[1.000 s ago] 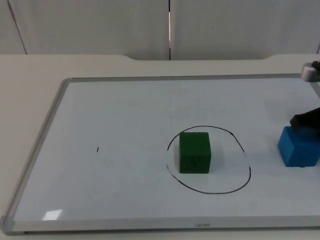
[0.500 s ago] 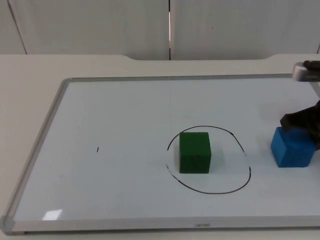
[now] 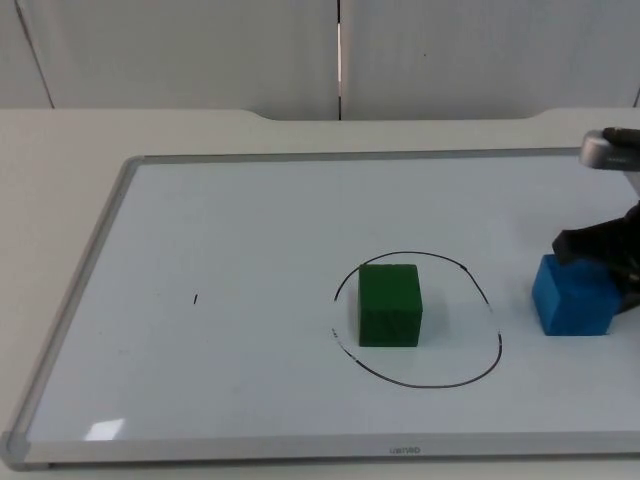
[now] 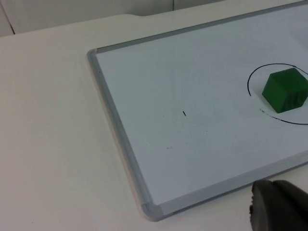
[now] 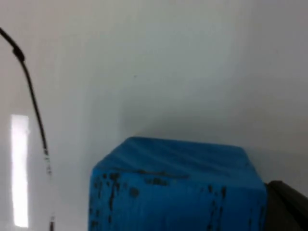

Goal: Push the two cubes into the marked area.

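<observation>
A green cube (image 3: 389, 304) stands inside the black hand-drawn circle (image 3: 418, 318) on the whiteboard (image 3: 250, 250); the left wrist view also takes in the green cube (image 4: 285, 90) and part of the circle (image 4: 255, 79). A blue cube (image 3: 572, 294) sits just outside the circle's right side. My right gripper (image 3: 603, 248) presses against the cube's far right side. In the right wrist view the blue cube (image 5: 178, 187) is very close, with the circle line (image 5: 33, 106) beyond it. My left gripper (image 4: 278, 211) waits off the board's near left corner.
The whiteboard has a grey metal frame (image 3: 85, 290) and lies on the white table (image 3: 60, 150). A small black tick mark (image 3: 196, 298) is on the board's left half. The grey partition wall (image 3: 200, 50) stands behind.
The right gripper has slid the blue cube leftward across the board, closer to the circle's right edge. The green cube has stayed still.
</observation>
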`<state>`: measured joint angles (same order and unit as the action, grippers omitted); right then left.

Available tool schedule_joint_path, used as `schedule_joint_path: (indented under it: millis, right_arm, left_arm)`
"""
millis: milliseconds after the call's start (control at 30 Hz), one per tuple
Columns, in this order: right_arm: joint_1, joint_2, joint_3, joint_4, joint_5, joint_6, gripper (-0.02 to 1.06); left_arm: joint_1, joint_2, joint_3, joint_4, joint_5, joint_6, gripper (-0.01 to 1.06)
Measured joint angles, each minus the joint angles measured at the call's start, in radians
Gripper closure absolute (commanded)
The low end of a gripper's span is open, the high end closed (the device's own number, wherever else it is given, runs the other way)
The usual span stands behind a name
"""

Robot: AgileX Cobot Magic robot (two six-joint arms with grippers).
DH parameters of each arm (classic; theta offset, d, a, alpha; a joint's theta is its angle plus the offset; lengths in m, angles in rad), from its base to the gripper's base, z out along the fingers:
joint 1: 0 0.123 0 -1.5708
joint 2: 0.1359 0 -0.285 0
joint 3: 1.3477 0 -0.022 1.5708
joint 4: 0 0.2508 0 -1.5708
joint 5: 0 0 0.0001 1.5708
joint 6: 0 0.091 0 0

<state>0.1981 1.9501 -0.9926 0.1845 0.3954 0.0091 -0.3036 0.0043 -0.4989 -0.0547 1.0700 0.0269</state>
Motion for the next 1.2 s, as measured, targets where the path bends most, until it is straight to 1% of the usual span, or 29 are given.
schedule_joint_path:
  millis: [233,433,533,667,1033,1200]
  right_arm:
    - [0.029,0.000,0.000,0.020,0.002,0.000,1.04]
    - [0.029,0.000,0.000,0.042,0.002,0.000,1.04]
    - [0.029,0.000,0.000,0.079,0.002,0.000,1.04]
    - [0.030,0.000,0.000,0.104,0.002,-0.002,1.04]
    - [0.066,0.000,0.000,0.104,0.006,-0.009,1.04]
    - [0.098,0.000,0.000,0.104,0.011,-0.009,1.04]
  left_arm:
    - [0.000,0.000,0.000,0.000,0.000,0.000,1.05]
    - [0.000,0.000,0.000,0.000,0.000,0.000,1.05]
    - [0.000,0.000,0.000,0.000,0.000,0.000,1.05]
    - [0.000,0.000,0.000,0.000,0.000,0.002,1.05]
    - [0.000,0.000,0.000,0.000,0.000,0.002,1.05]
    - [0.000,0.000,0.000,0.000,0.000,0.002,1.05]
